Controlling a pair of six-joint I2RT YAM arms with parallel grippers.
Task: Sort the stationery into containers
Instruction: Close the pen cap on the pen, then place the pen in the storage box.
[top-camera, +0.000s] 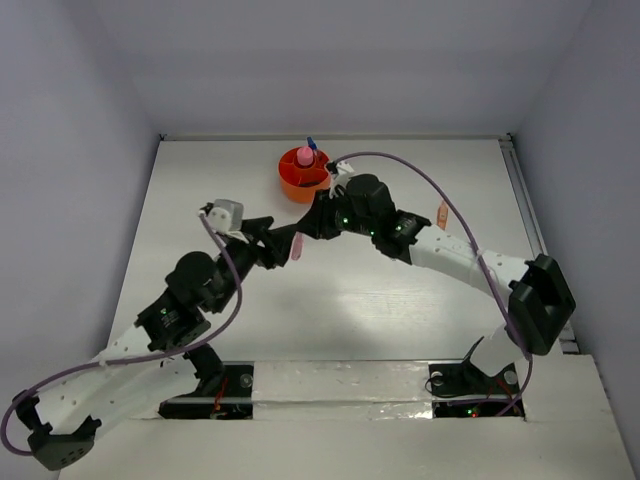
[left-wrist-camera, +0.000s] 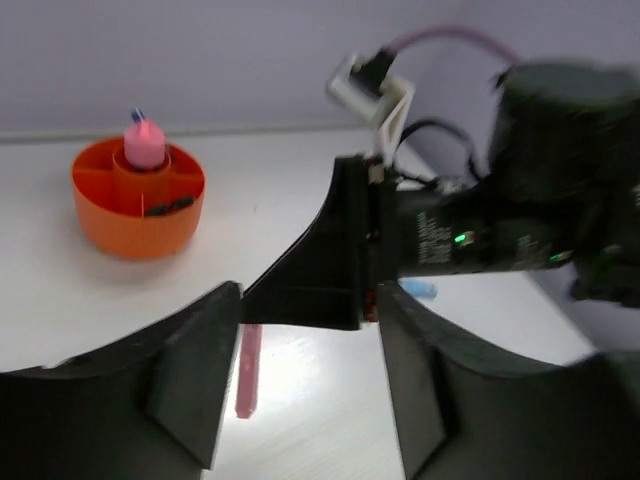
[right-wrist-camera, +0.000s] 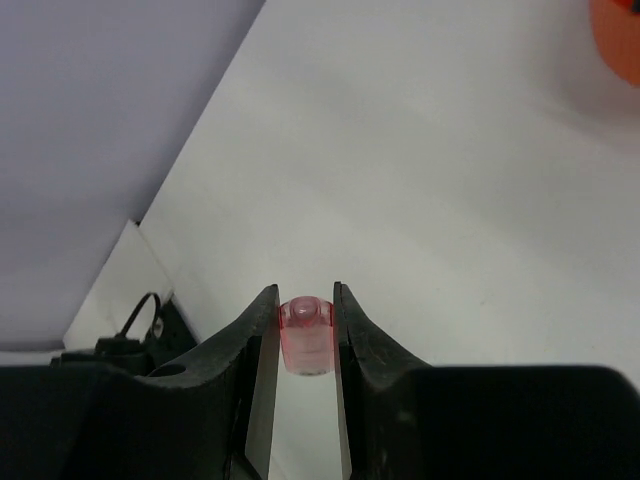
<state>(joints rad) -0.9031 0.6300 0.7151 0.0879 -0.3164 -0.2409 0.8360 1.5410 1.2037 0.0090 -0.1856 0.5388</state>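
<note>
My right gripper (right-wrist-camera: 306, 300) is shut on a translucent pink capsule-like piece (right-wrist-camera: 305, 335), seen end-on between its fingers. In the top view that pink piece (top-camera: 297, 247) hangs where the two grippers meet, at mid-table. My left gripper (left-wrist-camera: 310, 380) stands open short of it. The pink piece (left-wrist-camera: 248, 370) sits close to its left finger (left-wrist-camera: 190, 380), below the right gripper's black tip. The round orange tub (top-camera: 303, 172) stands behind, with a pink item (left-wrist-camera: 145, 145) and a blue pen-like tube (top-camera: 311, 143) upright in its central well.
An orange-pink piece (top-camera: 441, 213) lies on the table behind the right arm. A light-blue piece (left-wrist-camera: 418, 290) lies beyond the right gripper. A small dark item (left-wrist-camera: 170, 207) sits in one tub compartment. Walls enclose the table on three sides; purple cables loop over both arms.
</note>
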